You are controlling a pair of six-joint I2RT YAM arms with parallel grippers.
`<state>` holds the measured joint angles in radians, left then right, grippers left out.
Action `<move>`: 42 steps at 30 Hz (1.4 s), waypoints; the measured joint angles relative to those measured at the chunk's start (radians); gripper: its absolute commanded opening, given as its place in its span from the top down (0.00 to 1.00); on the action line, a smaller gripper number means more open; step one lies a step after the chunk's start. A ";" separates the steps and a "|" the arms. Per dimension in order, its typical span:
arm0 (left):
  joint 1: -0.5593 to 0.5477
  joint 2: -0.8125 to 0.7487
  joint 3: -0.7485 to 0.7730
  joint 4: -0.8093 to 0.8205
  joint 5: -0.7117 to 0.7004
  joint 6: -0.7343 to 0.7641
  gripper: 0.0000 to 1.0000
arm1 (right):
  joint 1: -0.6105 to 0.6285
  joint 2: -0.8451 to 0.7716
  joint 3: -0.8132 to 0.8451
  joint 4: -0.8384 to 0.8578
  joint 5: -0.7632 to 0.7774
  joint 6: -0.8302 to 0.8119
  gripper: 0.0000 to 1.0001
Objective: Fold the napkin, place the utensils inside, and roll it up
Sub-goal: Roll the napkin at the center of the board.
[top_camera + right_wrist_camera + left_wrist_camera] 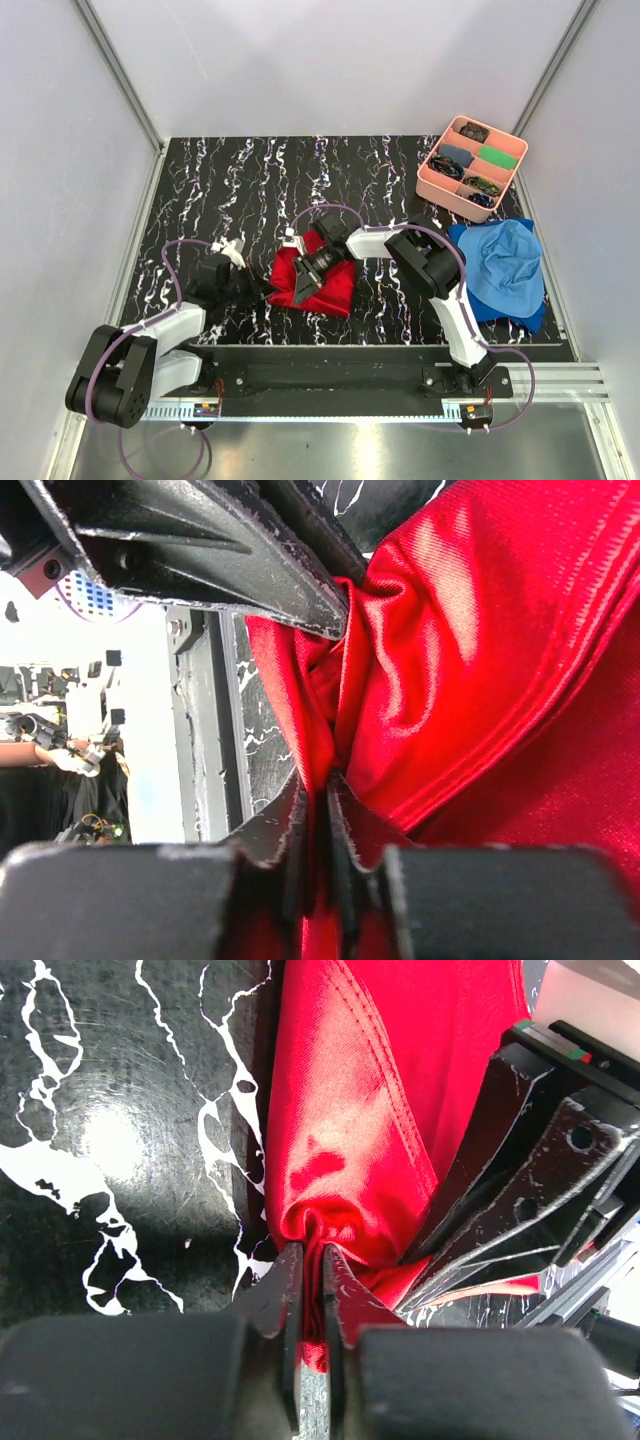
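Note:
The red napkin (338, 284) lies bunched on the marbled table, just ahead of the two arm bases. My left gripper (268, 291) reaches it from the left and is shut on a pinch of its edge (312, 1260); red cloth (370, 1110) lies beyond the jaws. My right gripper (300, 294) comes down from the upper right and is shut on a fold of the same napkin (327, 792), close beside the left one. Each wrist view shows the other gripper's black fingers (520, 1190) (200, 540) against the cloth (480, 630). The utensils are out of view.
A pink compartment tray (432, 178) with small dark and green items stands at the back right. A blue cloth (505, 265) lies at the right, by the right arm. A metal rail (330, 375) runs along the table's near edge.

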<state>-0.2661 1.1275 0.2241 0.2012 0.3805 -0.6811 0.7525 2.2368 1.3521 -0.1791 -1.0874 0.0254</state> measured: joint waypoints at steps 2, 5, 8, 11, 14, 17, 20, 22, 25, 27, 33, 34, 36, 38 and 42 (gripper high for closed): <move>0.000 0.004 0.002 0.000 0.002 -0.001 1.00 | -0.002 -0.001 0.000 -0.004 -0.002 0.005 0.65; -0.001 0.019 0.021 -0.019 0.001 -0.001 1.00 | -0.003 -0.025 -0.001 -0.021 0.009 0.009 0.53; -0.001 0.040 0.052 -0.059 -0.004 0.000 1.00 | -0.004 -0.068 -0.013 -0.032 0.062 0.005 0.46; -0.001 0.062 0.085 -0.105 -0.008 0.005 1.00 | -0.005 -0.132 -0.040 -0.047 0.138 -0.002 0.37; -0.001 0.076 0.106 -0.137 -0.008 0.008 1.00 | 0.000 -0.218 -0.082 -0.052 0.238 -0.023 0.33; -0.001 0.083 0.119 -0.165 -0.009 0.013 1.00 | 0.021 -0.308 -0.131 -0.038 0.389 -0.056 0.29; -0.001 0.088 0.130 -0.185 -0.009 0.019 1.00 | 0.082 -0.404 -0.212 0.007 0.558 -0.086 0.28; -0.001 0.094 0.136 -0.193 -0.009 0.022 1.00 | 0.147 -0.465 -0.273 0.044 0.671 -0.105 0.28; -0.001 0.102 0.142 -0.200 -0.008 0.023 1.00 | 0.240 -0.520 -0.329 0.082 0.793 -0.131 0.27; -0.001 0.105 0.143 -0.200 -0.008 0.024 1.00 | 0.279 -0.533 -0.341 0.099 0.850 -0.148 0.28; -0.001 0.107 0.148 -0.206 -0.007 0.026 1.00 | 0.296 -0.530 -0.345 0.119 0.949 -0.185 0.28; -0.001 0.107 0.148 -0.207 -0.007 0.026 1.00 | 0.299 -0.528 -0.345 0.123 0.969 -0.192 0.28; -0.001 0.108 0.148 -0.208 -0.007 0.027 1.00 | 0.310 -0.521 -0.346 0.138 1.004 -0.206 0.28; -0.001 0.112 0.150 -0.207 -0.006 0.027 1.00 | 0.323 -0.520 -0.346 0.146 1.025 -0.214 0.27; 0.000 0.119 0.154 -0.208 -0.002 0.028 1.00 | 0.343 -0.520 -0.344 0.155 1.028 -0.225 0.27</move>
<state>-0.2665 1.2465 0.3782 -0.0063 0.3786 -0.6533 1.0954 1.7168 1.0077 -0.0242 -0.0597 -0.1993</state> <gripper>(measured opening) 0.031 0.724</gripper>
